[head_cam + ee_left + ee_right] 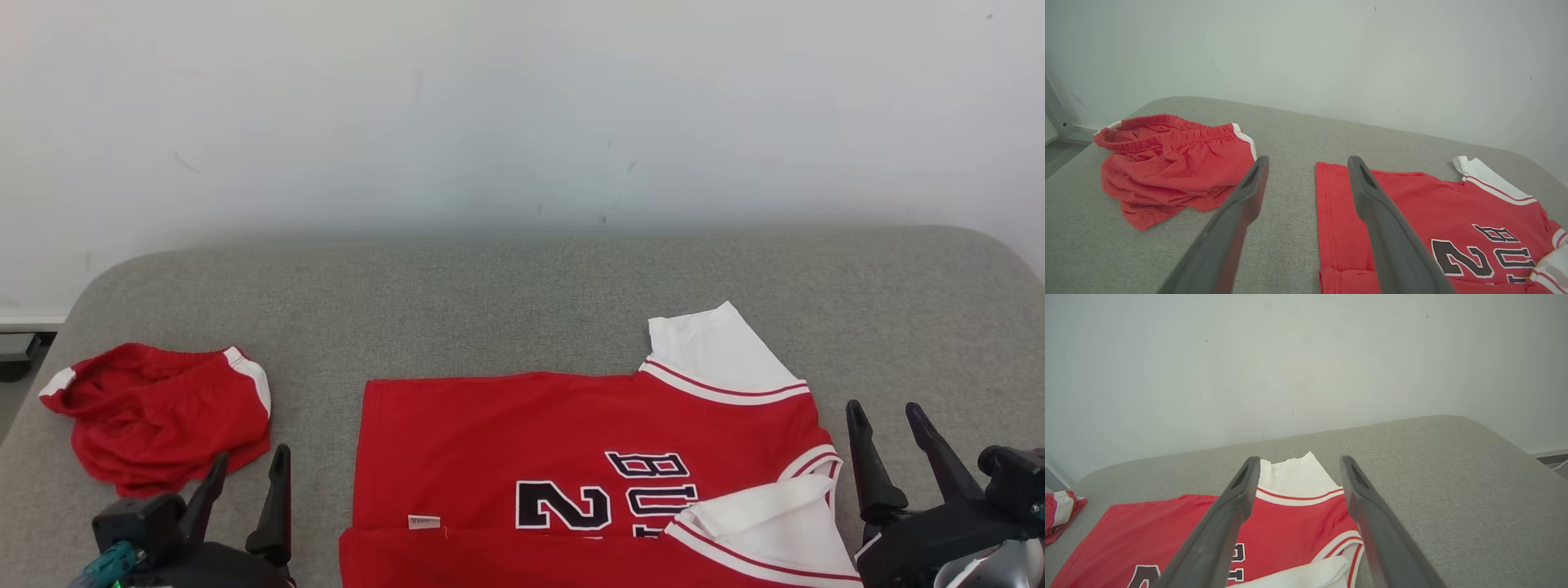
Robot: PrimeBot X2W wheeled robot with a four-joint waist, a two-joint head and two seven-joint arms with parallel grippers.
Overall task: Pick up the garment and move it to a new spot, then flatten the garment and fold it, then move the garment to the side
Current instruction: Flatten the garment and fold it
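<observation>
The garment (522,445) is a red jersey with white sleeves and dark lettering, lying flat on the grey bed (522,286) at the near middle, neck toward the right. It also appears in the left wrist view as the jersey (1404,212) and in the right wrist view as the jersey (1290,526). My left gripper (249,465) stands open beside its left hem, empty, fingers (1249,192) apart. My right gripper (886,416) stands open just right of the jersey's neck, empty, with both fingers (1237,498) over the bare bed.
A crumpled pair of red shorts (159,425) with white trim lies at the bed's left, close to my left gripper; the shorts (1171,163) fill the left of the left wrist view. A white wall (522,106) stands behind the bed. Bare grey surface stretches at the back and right.
</observation>
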